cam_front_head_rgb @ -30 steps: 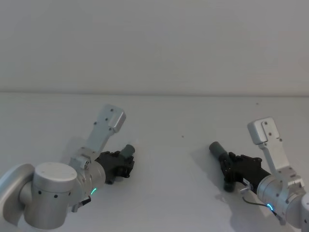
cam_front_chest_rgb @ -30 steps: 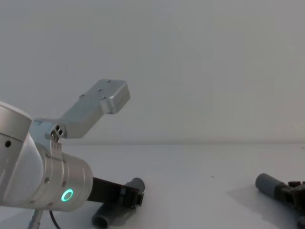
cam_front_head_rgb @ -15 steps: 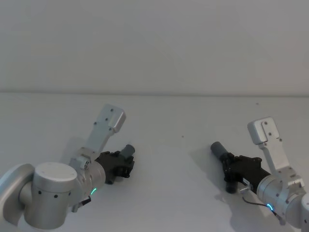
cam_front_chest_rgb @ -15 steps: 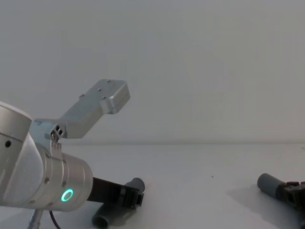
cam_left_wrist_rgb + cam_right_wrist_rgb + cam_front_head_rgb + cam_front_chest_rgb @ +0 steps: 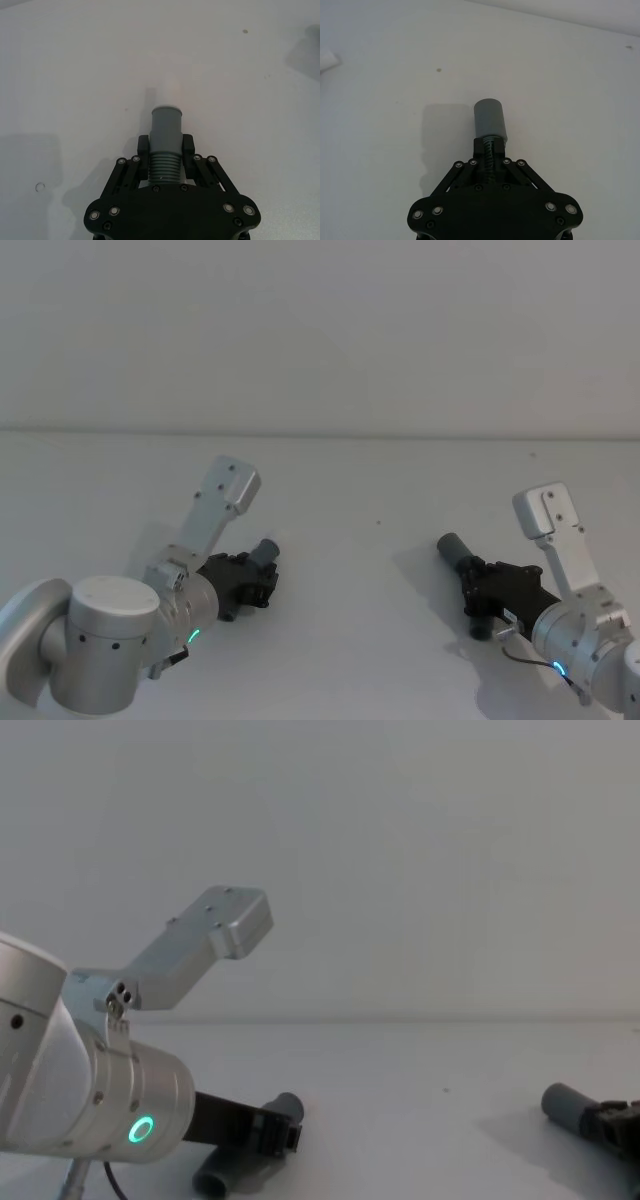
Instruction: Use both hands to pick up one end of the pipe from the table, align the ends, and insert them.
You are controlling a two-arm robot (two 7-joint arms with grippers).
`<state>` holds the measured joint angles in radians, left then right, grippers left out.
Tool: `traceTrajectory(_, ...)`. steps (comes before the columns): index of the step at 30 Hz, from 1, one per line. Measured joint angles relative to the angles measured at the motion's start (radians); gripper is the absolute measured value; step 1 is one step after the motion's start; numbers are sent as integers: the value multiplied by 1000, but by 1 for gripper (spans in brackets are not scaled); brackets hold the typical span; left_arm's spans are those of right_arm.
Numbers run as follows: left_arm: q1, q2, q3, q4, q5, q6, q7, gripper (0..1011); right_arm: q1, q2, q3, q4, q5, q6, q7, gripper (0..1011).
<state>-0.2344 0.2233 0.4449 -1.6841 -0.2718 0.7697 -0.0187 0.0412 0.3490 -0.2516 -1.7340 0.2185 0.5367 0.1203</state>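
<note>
Silver arm (image 5: 90,1105), green ring (image 5: 141,1128) — black claw (image 5: 166,146)

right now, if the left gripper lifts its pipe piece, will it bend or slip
Probably some flex: the left pipe piece has a ribbed, bellows-like section by the left gripper's fingers. It looks like light plastic. Its round body could twist in the grip, or roll on the table if released.

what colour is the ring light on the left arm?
Green, glowing. The ring light shows best in the chest view.
</note>
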Motion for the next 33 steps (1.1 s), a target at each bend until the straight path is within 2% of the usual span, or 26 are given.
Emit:
traceTrajectory(9, 0, 0, 0, 0, 0, 0, 0, 370, 0, 0, 0, 0, 0, 0, 0, 85)
traceTrajectory(11, 0, 0, 0, 0, 0, 0, 0, 370, 0, 0, 0, 0, 0, 0, -1, 163)
traceTrajectory(14, 0, 0, 0, 0, 0, 0, 0, 370, 0, 0, 0, 0, 0, 0, -1, 223)
traceTrajectory(20, 0, 0, 0, 0, 0, 0, 0, 370, 0, 0, 0, 0, 0, 2, -1, 455)
traceTrajectory(21, 0, 0, 0, 0, 0, 0, 0, 370, 0, 0, 0, 0, 0, 1, -1, 455)
traceTrajectory(22, 0, 0, 0, 0, 0, 0, 0, 370, 0, 0, 0, 0, 0, 2, 0, 515)
traceTrajectory(24, 0, 0, 0, 0, 0, 0, 0, 370, 0, 0, 0, 0, 0, 1, 0, 544)
traceTrajectory(25, 0, 0, 0, 0, 0, 0, 0, 370, 0, 0, 0, 0, 0, 1, 0, 618)
traceTrajectory(26, 0, 0, 0, 0, 0, 0, 0, 370, 0, 0, 0, 0, 0, 2, 0, 635)
traceTrajectory(27, 0, 0, 0, 0, 0, 0, 0, 370, 0, 0, 0, 0, 0, 2, 0, 694)
traceTrajectory(30, 0, 0, 0, 0, 0, 0, 0, 370, 0, 0, 0, 0, 0, 1, 0, 784)
traceTrajectory(31, 0, 0, 0, 0, 0, 0, 0, 370, 0, 0, 0, 0, 0, 1, 0, 784)
traceTrajectory(33, 0, 0, 0, 0, 0, 0, 0, 370, 0, 0, 0, 0, 0, 1, 0, 860)
